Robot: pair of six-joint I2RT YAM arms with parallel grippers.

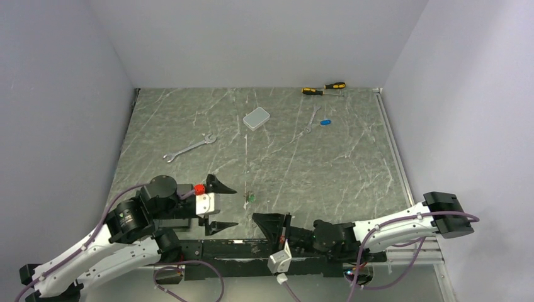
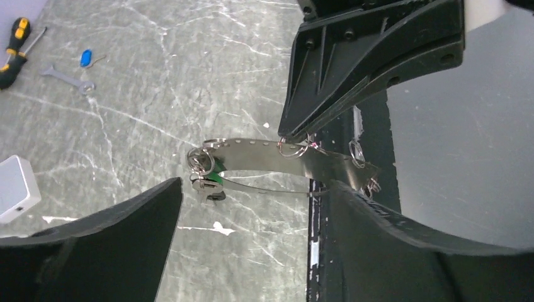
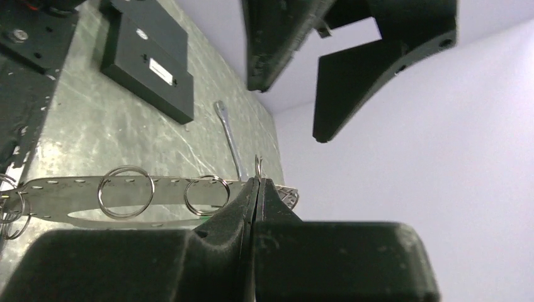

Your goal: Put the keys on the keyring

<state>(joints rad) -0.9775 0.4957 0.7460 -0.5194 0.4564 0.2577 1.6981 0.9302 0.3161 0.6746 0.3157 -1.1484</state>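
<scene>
Right gripper is clamped shut on one end of the keyring, near the table's front edge. The keyring is a flat punched metal band loop carrying small split rings. The left gripper is wide open and holds nothing; the keyring is ahead of its fingertips, contact unclear. The green key is at the keyring's free end by a split ring; can't tell if it's threaded. Mid-table lies a wrench. Farther back are the grey box, the blue key loose on the table beside a second wrench, and two screwdrivers at the far edge.
</scene>
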